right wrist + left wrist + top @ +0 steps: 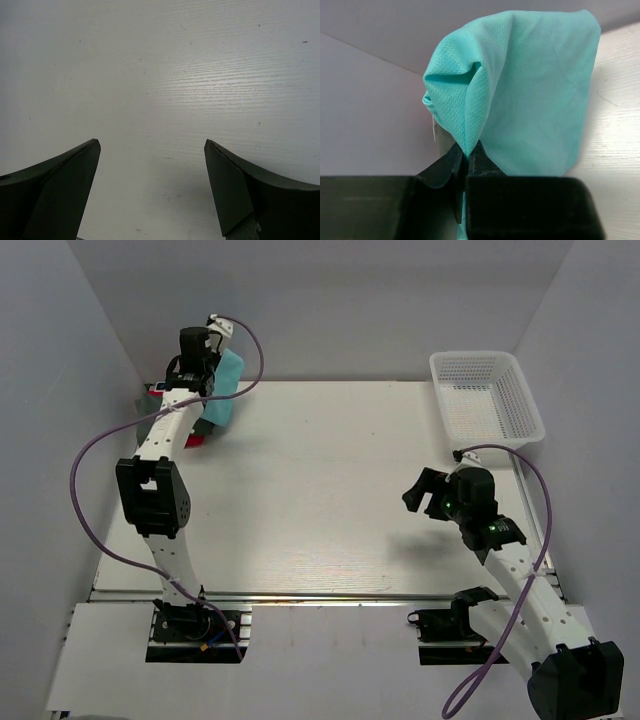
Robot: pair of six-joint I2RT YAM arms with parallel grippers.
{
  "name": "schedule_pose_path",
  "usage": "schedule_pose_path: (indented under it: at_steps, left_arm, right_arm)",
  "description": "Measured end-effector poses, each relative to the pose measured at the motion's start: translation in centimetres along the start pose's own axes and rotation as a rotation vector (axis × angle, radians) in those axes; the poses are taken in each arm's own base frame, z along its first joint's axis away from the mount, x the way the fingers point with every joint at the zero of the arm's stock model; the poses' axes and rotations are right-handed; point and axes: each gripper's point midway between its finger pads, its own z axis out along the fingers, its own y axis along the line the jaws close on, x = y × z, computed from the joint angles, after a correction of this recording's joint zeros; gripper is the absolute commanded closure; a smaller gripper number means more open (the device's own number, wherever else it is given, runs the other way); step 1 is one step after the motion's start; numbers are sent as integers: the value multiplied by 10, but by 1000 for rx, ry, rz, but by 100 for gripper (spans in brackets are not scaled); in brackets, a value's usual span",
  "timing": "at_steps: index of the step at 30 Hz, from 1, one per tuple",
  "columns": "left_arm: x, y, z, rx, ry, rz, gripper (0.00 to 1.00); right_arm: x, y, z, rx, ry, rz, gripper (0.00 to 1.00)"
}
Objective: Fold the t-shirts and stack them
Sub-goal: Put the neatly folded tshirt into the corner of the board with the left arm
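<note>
Cloth of the teal shirt [530, 90] is pinched in the left claw [467, 154]. Its two black fingers [442, 167] are pressed together on a gathered fold, with no gap showing between them. In the wrist view the shirt drapes off that pinch in a loose, hood-shaped bunch. Its mesh weave is plain to see, and one crease is tucked in on itself at about 9 o'clock of the bundle.

Seen from above, the teal shirt sits at roughly 10 o'clock on the table [330, 490], tight in the far-left corner where the walls [60, 360] meet. The wrist of the left arm [165, 435] covers part of it. Toward 7 o'clock of the teal bundle, a sliver of red shirt [196, 441] peeks out from beneath the arm. Something darker lies with it, but I can't make out what it is from here. I also can't tell whether the teal shirt is lifted clear or resting on what lies below.

Well apart, at about 4 o'clock on the table, the right claw [424, 497] hovers over the white tabletop. Its wrist view shows the fingers [60, 180] spread wide with nothing between them. A white mesh basket [470, 355] stands at about 2 o'clock, by the far-right corner.
</note>
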Motion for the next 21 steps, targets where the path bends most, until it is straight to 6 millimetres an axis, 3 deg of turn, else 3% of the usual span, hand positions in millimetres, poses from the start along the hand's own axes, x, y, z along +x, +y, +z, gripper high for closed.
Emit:
schedule_pose_path:
  at_steps: [11, 21]
  left_arm:
    - [55, 23, 32, -12, 118, -54, 100]
    - [82, 57, 51, -75, 144, -104, 100]
  right_arm:
    - [-15, -1, -4, 31, -43, -1, 10]
    - [-17, -1, -3, 37, -43, 7, 10]
